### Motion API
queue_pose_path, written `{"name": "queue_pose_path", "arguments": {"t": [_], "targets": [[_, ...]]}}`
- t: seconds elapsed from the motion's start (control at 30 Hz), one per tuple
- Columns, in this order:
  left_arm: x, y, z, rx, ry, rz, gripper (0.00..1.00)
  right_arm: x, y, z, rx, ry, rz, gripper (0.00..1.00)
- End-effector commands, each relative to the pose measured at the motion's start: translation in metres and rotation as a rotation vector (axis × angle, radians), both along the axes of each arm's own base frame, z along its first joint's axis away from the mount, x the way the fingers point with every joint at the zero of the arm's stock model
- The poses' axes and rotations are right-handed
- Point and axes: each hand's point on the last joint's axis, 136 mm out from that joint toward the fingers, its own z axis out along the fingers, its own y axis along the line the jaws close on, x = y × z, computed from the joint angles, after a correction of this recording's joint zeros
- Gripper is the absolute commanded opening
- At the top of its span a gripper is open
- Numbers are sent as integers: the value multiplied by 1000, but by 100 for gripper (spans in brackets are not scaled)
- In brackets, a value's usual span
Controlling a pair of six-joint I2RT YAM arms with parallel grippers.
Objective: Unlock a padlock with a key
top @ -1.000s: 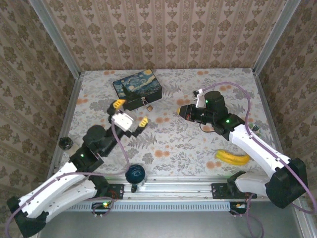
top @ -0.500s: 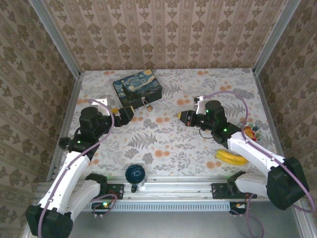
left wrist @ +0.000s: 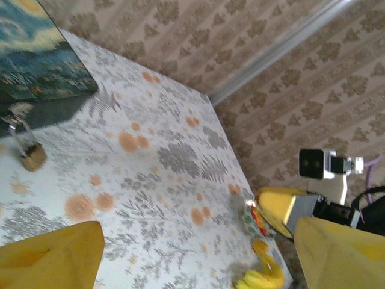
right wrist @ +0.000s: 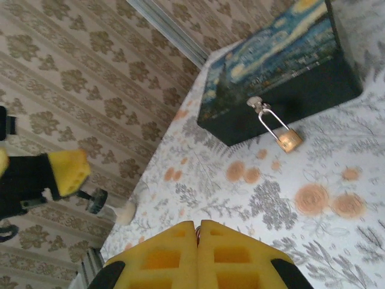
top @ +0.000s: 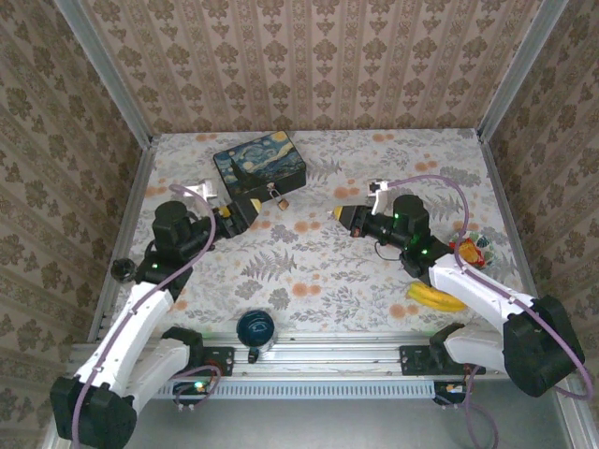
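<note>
two grippers are facing each other, with the padlock (top: 279,199) hanging between them.
from above, the left gripper (top: 246,208) is pointing at the painted tin (top: 259,161), the padlock is dangling at the tin's near edge, and the right gripper (top: 341,214) is hovering to its right, apart from it. on the left wrist, the yellow fingers (left wrist: 51,259) are standing spread wide, the padlock (left wrist: 33,155) lying just beside the tin. on the right wrist, the fingers (right wrist: 159,256) are pressing together, tips aiming toward the padlock (right wrist: 289,140), which is hooked on the tin's latch.
</note>
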Motion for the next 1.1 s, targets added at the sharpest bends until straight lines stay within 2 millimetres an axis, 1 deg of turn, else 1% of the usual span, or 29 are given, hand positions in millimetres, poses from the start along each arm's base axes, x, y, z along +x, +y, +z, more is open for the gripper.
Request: {"name": "queue_pose_path", "arguments": {"t": [0.0,0.07,0.1,0.13,0.17,0.23,0.53,0.57,0.63,0.77,0.9,0.97,1.0,1.07], "targets": [[-15,-24,7,-32,-7,-137,82,1,5,17,49,-70,29,0],[-15,-34,5,-16,-15,-161,81,3,7,19,79,-65,34,0],[-18,-41,5,-11,-26,-185,79,3,9,22,101,-66,42,0],[-13,-43,6,-2,-42,-168,77,3,11,24,122,-65,46,0],[-15,-50,6,-1,-48,-184,75,4,13,25,139,-61,52,0],[-13,-61,7,-16,-56,-204,72,4,16,29,177,-59,66,0],[-6,-93,15,-119,-71,-283,59,1,38,47,287,-57,142,0],[-5,-95,15,-127,-73,-285,57,0,41,48,290,-59,149,0],[-8,-100,16,-141,-72,-320,54,0,47,50,291,-59,165,0],[-6,-101,18,-144,-78,-321,49,-1,56,53,295,-60,190,0],[-5,-102,16,-145,-73,-321,43,-3,60,59,305,-67,204,0],[-4,-103,13,-143,-68,-321,42,-4,61,62,309,-72,210,0],[-4,-103,13,-143,-68,-320,41,0,64,53,300,-50,208,0],[-4,-103,13,-150,-71,-321,40,-1,66,53,300,-50,215,0]]}}
